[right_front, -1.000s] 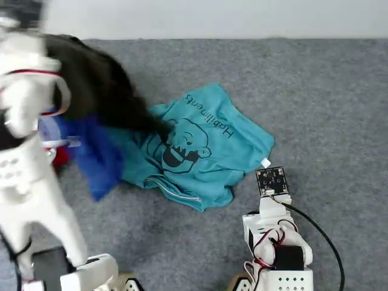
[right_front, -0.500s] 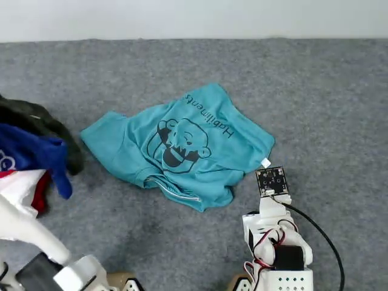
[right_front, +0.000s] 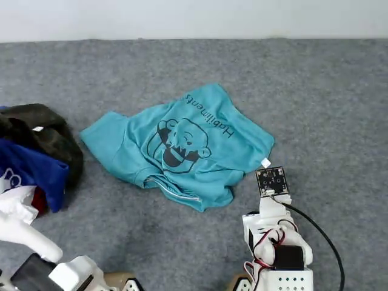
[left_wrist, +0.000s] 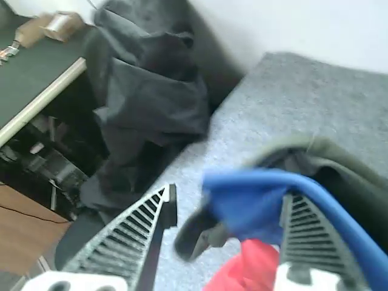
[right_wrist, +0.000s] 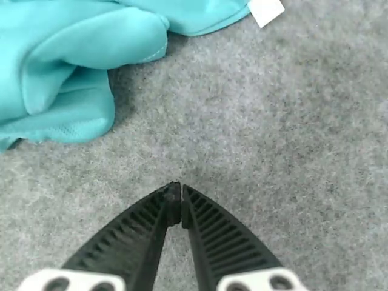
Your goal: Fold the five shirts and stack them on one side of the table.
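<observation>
Teal shirt (right_front: 182,145): I see it lying crumpled mid-table, print up.
Shirt pile (right_front: 36,157): heaped at the left edge, with olive, blue, white and red cloth.
Left gripper (left_wrist: 229,200): jaws wide over the pile, blue cloth between them. I can't tell if it's caught.
Right gripper (right_wrist: 181,203): pinched closed on nothing, over the grey table (right_wrist: 291,121) just near of the teal hem.

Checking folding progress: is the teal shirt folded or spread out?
Spread, not folded: the teal shirt lies rumpled but open on the grey table, its printed front showing.
</observation>
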`<state>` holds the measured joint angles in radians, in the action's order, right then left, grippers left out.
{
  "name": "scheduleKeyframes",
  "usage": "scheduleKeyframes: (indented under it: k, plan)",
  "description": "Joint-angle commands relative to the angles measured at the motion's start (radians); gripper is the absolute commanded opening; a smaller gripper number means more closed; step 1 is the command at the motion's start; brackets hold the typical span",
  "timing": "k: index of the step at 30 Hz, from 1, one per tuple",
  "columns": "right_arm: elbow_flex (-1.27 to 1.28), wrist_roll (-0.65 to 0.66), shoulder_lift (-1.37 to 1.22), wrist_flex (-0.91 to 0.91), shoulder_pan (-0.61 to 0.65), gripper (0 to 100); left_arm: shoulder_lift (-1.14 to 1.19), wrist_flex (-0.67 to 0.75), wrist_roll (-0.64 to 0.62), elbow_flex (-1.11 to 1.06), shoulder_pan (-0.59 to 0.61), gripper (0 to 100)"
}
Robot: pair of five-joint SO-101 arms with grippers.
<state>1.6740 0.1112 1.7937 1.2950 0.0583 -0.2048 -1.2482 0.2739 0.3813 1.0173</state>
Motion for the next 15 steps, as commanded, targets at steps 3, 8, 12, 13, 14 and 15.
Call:
scheduleKeyframes:
  k: [3, 8, 12, 13, 14, 15]
  plan:
    - [0.009, -0.006, 0.012, 0.008, 0.002, 0.9, -0.014, -0.077, 0.011, 0.232, 0.014, 28]
    - [0.009, -0.006, 0.012, 0.008, 0.002, 0.9, -0.014, -0.213, 0.009, 0.412, -0.060, 28]
    - [0.009, -0.006, 0.012, 0.008, 0.002, 0.9, -0.014, -0.442, 0.017, 0.475, -0.238, 28]
    - [0.009, -0.006, 0.012, 0.008, 0.002, 0.9, -0.014, -0.503, 0.017, 0.473, -0.302, 28]
    - [0.009, -0.006, 0.012, 0.008, 0.002, 0.9, -0.014, -0.514, 0.014, 0.452, -0.364, 26]
    - [0.009, -0.006, 0.012, 0.008, 0.002, 0.9, -0.015, -0.508, 0.012, 0.417, -0.414, 23]
